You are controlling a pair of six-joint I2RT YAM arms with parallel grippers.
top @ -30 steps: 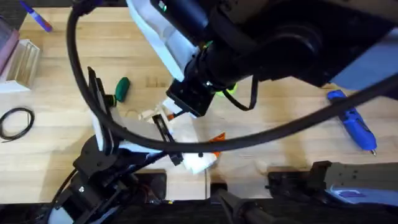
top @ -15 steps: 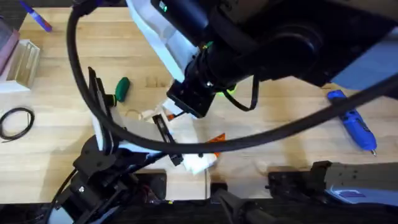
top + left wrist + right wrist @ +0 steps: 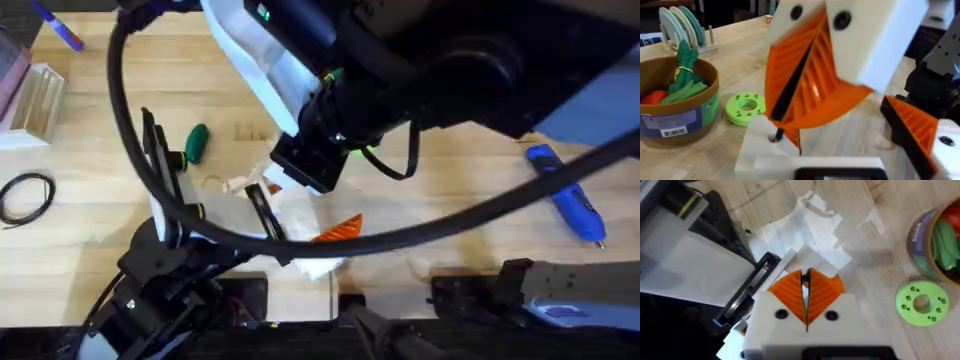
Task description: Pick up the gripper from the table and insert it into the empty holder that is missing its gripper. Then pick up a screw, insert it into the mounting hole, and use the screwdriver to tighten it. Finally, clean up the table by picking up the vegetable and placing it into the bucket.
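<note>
Work looks to be at the screw step, by my reckoning. Right jaws have their orange pads pressed together with a thin dark line between them, poised right over the holder, a white block with its orange gripper fitted and a screw at its small hole. Left jaws stand apart near the front middle of the bench. Everything after placing the screw seems undone. I can make out a thin dark screw between the right pads. The screwdriver lies untouched on the right. The vegetable sits on the wood left of middle, close beside one arm. The bucket, just beside a lime disc, holds only leafy green and red toys.
</note>
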